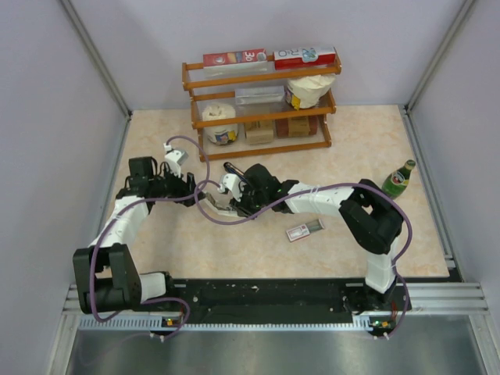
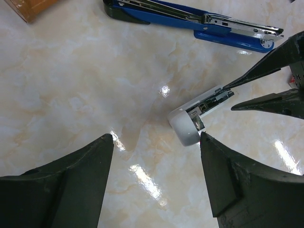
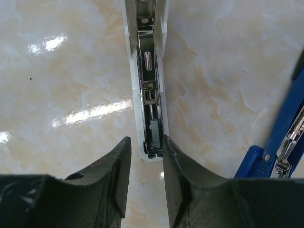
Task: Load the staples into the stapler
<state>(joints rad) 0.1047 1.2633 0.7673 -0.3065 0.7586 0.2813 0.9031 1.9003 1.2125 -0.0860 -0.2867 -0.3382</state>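
Note:
A white stapler (image 1: 217, 206) lies open on the table between my two grippers. In the right wrist view its metal magazine (image 3: 149, 90) faces up, and a short grey piece (image 3: 154, 133) lies in the channel near the end. My right gripper (image 3: 146, 140) has its jaws a little apart, just short of that end, with the right fingertip (image 3: 167, 142) against the stapler's edge. My left gripper (image 2: 156, 137) is open and empty, just short of the stapler's rounded white end (image 2: 186, 127). The red-and-white staple box (image 1: 303, 230) lies apart on the table to the right.
A blue stapler (image 2: 199, 21) lies open just beyond the white one and shows in the right wrist view (image 3: 280, 142). A wooden shelf (image 1: 262, 101) with boxes and jars stands at the back. A green bottle (image 1: 398, 180) stands at the right.

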